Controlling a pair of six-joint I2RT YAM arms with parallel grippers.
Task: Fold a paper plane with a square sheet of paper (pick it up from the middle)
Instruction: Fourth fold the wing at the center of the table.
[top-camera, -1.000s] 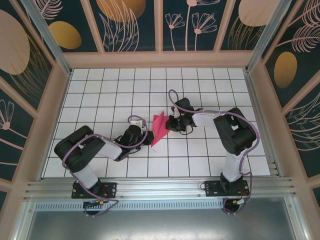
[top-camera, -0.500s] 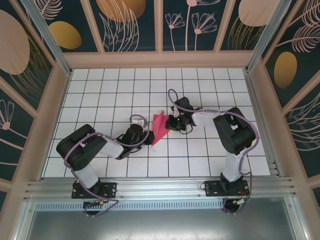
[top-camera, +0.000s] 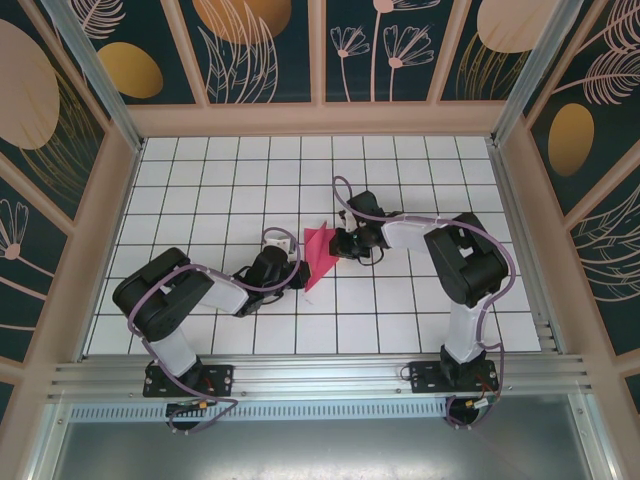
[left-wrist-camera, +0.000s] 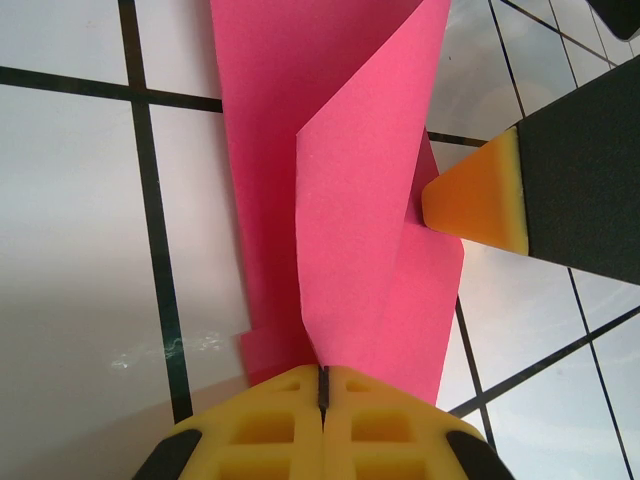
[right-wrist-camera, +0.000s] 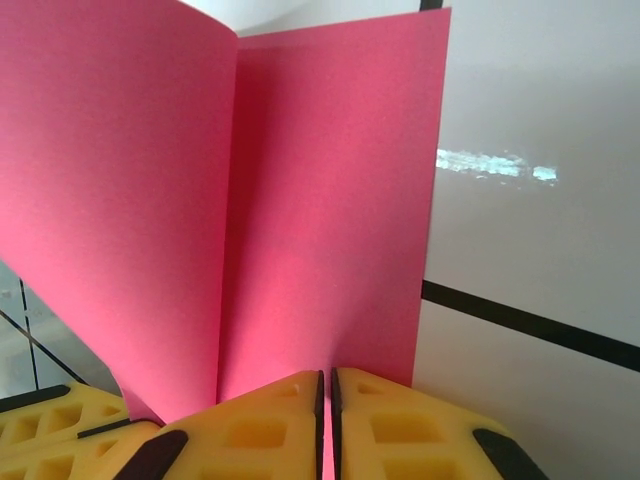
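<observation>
you are handling thin, limp, easily torn magenta-pink paper (top-camera: 318, 254); only the left pair of jaws is clamping its folded edge.

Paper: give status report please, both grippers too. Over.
Left gripper shut on paper. Right gripper slightly open at its other side. Paper creased, pinched by the left gripper only. Nothing in the way.

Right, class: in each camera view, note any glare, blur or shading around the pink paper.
Top view: evenly lit and sharp, but the paper looks small. Left wrist view: paper edges crisp, a faint glare smear on the table. Right wrist view: a bright glare streak on the table beside the paper, whose surface shades darker along its fold.
</observation>
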